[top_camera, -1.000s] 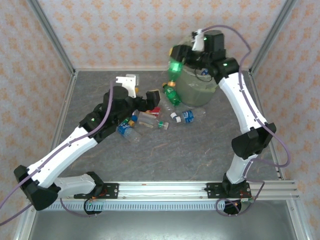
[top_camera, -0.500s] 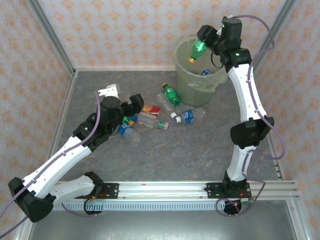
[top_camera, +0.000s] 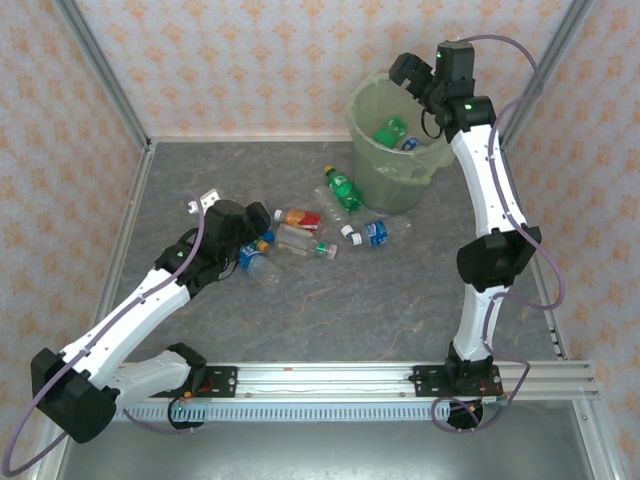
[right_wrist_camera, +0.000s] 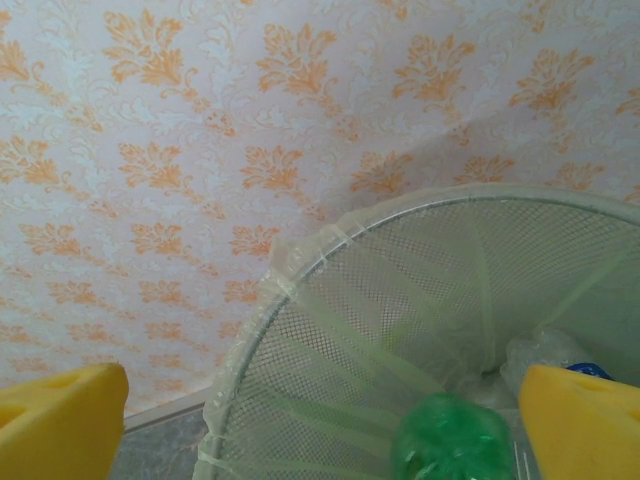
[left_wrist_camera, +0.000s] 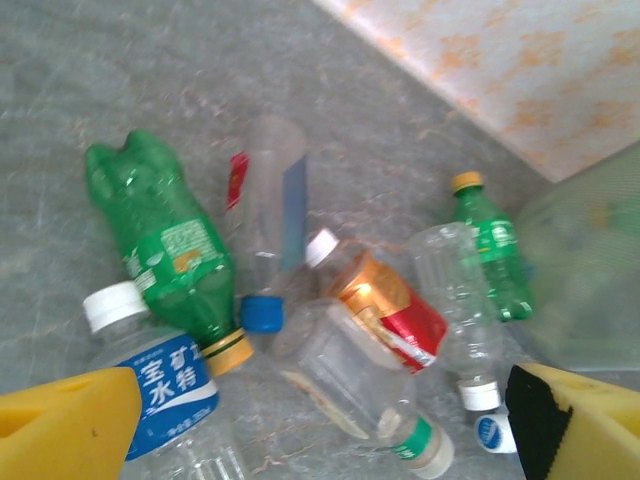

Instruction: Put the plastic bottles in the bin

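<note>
Leftmost, the left gripper [top_camera: 258, 214] hangs over the heap of plastic bottles [top_camera: 290, 240] lying on the grey table [top_camera: 330, 310]. Its yellow fingers [left_wrist_camera: 60, 425] are spread wide and hold nothing. Seen from the left wrist, the bottles all lie on their sides. A yellow-capped green bottle [left_wrist_camera: 160, 250] runs slantwise, base to the upper left and cap to the lower right. Just beside that cap is a blue-labelled bottle [left_wrist_camera: 165, 385] whose white cap points the opposite way. Next over, a red-labelled bottle [left_wrist_camera: 390, 310] aims its white cap to the upper left. Further right, an orange-capped green bottle [top_camera: 343, 190] lies just beside the foot of the bin [top_camera: 385, 185], cap pointing to the far side of the table. Another green bottle [top_camera: 390, 128] is inside the bin; which way it points I cannot tell. Above the bin's rim the right gripper [top_camera: 405, 72] is fully parted, its fingers [right_wrist_camera: 60, 425] empty.
</note>
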